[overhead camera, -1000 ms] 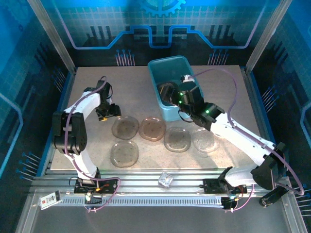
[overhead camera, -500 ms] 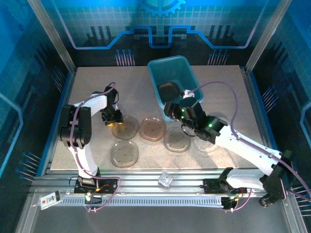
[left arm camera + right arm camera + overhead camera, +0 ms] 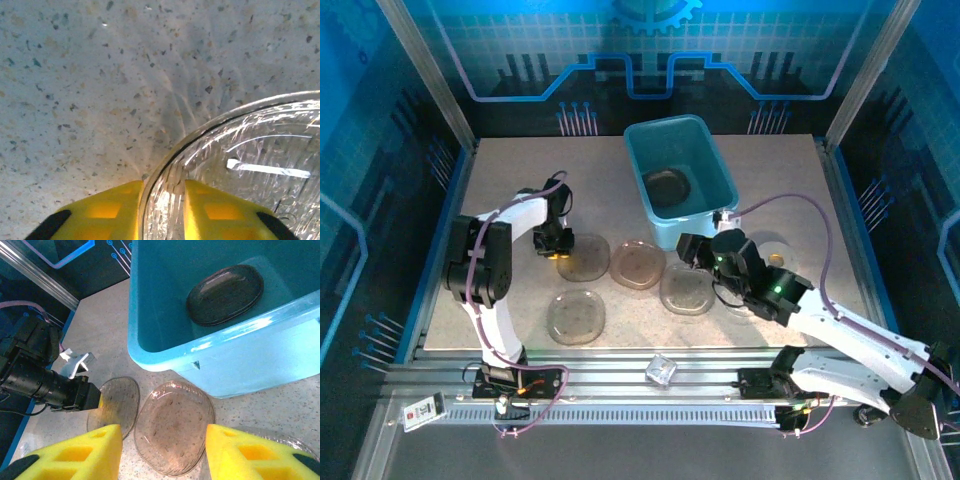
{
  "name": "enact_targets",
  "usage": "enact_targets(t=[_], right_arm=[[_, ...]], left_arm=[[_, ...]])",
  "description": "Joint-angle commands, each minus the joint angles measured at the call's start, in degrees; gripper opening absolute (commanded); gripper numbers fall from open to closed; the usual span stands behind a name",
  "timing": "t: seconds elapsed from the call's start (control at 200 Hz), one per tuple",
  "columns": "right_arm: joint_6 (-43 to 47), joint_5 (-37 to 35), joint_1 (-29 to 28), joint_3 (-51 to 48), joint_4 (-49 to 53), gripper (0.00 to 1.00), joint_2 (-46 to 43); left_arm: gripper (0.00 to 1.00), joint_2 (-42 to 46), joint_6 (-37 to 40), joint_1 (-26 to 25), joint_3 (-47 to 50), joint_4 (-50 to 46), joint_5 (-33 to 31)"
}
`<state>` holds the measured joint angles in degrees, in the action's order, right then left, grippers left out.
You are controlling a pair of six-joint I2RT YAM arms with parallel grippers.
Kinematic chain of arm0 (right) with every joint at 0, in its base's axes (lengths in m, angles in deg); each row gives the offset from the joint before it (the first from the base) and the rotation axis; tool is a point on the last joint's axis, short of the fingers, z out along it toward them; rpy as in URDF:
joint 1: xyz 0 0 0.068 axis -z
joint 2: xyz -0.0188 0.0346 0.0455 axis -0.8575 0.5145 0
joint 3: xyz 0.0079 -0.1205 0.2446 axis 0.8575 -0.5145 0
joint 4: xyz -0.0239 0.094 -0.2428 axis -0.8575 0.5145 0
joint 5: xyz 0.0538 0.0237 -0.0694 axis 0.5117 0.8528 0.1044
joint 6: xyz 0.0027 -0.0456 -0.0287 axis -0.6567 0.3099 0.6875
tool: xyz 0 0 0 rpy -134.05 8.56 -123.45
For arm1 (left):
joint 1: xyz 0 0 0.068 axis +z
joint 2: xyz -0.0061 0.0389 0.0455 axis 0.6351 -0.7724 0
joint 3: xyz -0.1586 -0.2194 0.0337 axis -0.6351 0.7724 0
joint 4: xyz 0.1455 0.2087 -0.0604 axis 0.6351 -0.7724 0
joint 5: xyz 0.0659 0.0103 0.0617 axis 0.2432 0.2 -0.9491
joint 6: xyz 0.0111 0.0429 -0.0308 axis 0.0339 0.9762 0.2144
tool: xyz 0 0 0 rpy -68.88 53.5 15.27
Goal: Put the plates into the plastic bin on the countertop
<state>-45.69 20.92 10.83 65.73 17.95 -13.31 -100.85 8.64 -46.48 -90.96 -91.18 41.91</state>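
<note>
One teal-blue rectangular plastic bin stood at 12 o'clock on the beige speckled countertop. It held a dark stack of plates; their number could not be told. At least five thin translucent smoky plates lay outside, between the bin's 5 and 8 o'clock. The left gripper was closing on the rim of the 8 o'clock plate. The right gripper gaped wide, empty, facing the bin. Blue patterned walls enclosed the cell.

Cool blue light tints the enclosure walls, while the countertop is evenly bright from overhead, its shadows soft and short. In the left wrist view white glare streaks the plate — its nearest rim blurs. The plastic bin gleams pale along its near wall — sharply focused.
</note>
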Motion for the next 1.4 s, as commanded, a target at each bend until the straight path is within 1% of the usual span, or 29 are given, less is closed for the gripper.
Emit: enact_targets(t=[0.0,0.135,0.33,0.42,0.5,0.585,0.72,0.84,0.86,0.965,0.985,1.0,1.06,1.181,1.341,1.391], right_arm=[[0.31,-2.37,-0.89,-0.69,-0.01,0.48,-1.87],[0.06,-2.17,-1.07,-0.7,0.41,0.47,-2.18],[0.2,-2.47,-1.72,-1.03,0.15,0.47,-2.48],[-0.12,-2.5,-1.9,-0.81,0.34,0.47,-2.49],[-1.51,-2.81,-1.98,-0.2,1.72,0.49,-2.24],[-0.86,-2.03,-2.08,0.73,1.87,0.51,-1.73],[-0.82,-0.69,-2.09,2.73,1.6,0.59,-0.2],[0.07,1.9,-2.07,4.49,1.34,0.72,2.75],[0.28,2.58,-2.09,6.17,1.06,0.75,3.38],[0.2,6.61,-2.02,7.96,-1.8,0.91,6.45],[0.15,7.26,-2.0,8.31,-2.43,0.98,7.04],[-0.09,7.65,-2.01,8.7,-2.67,1.0,7.43],[-1.4,8.59,-2.05,9.97,-3.42,1.0,8.89],[-3.39,11.96,-1.77,9.91,-11.05,1.0,11.09],[-7.35,14.79,-1.72,10.36,-18.19,1.0,14.27],[-9.07,14.71,-1.64,9.41,-21.54,0.97,14.91]], left_arm=[[0.16,0.3,-1.91,-0.86,0.19,-1.08,-3.33],[0.1,2.19,-2.09,-1.04,0.54,-1.63,-4.09],[0.03,4.6,-2.39,-1.04,0.88,-3.52,-7.02],[0.0,7.35,-2.94,-0.95,1.24,-4.0,-8.09],[0.0,10.96,-3.69,-0.93,1.58,-3.92,-8.47],[0.0,15.4,-5.18,-0.87,1.72,-3.58,-8.21],[0.0,22.38,-7.94,-0.78,1.08,-3.07,-7.91],[0.0,28.2,-11.13,-0.86,-0.36,-0.68,-4.74],[0.0,29.07,-11.73,-0.86,-0.62,-0.32,-4.23],[0.0,31.8,-15.28,-1.0,-2.76,1.18,-0.75],[0.0,32.27,-15.94,-1.08,-3.02,1.78,-0.02],[0.0,32.59,-16.47,-1.19,-3.14,2.23,0.46],[0.0,33.91,-18.94,-1.73,-3.33,4.55,1.62],[0.0,36.29,-23.96,-3.82,-2.25,10.59,3.08],[0.0,37.56,-27.3,-8.8,-1.5,16.93,0.69],[0.0,37.69,-28.29,-10.21,-1.19,18.32,0.05]])
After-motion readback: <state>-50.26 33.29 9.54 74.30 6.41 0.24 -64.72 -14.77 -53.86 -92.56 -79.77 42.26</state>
